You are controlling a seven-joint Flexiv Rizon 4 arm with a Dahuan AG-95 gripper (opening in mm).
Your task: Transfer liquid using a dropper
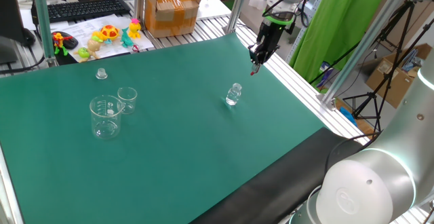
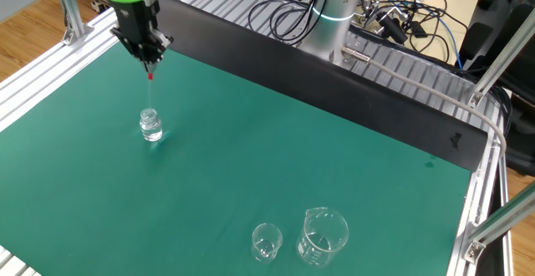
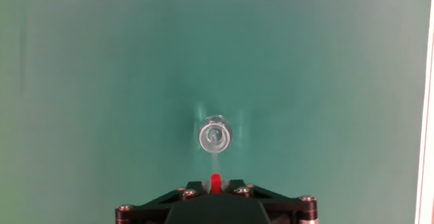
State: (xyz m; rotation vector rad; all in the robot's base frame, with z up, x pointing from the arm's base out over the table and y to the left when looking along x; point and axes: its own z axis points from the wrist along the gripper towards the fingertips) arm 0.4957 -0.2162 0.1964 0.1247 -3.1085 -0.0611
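My gripper (image 2: 150, 61) is shut on the dropper (image 2: 150, 76), gripping its small red end with the thin clear stem hanging straight down. The stem tip hovers just above the mouth of a small clear glass vial (image 2: 150, 127) standing on the green mat. In the hand view the red end (image 3: 215, 180) sits between my fingers (image 3: 234, 185), and the vial (image 3: 215, 136) lies directly below with the stem pointing into its opening. In one fixed view the gripper (image 1: 255, 64) is up and to the right of the vial (image 1: 234, 94).
Two clear beakers, a larger (image 1: 106, 117) and a smaller (image 1: 127, 100), stand together far from the vial; they also show in the other fixed view (image 2: 323, 237). A tiny clear cap-like piece (image 1: 101, 73) sits behind them. Toys, a cardboard box (image 1: 172, 10) and a keyboard lie beyond the mat.
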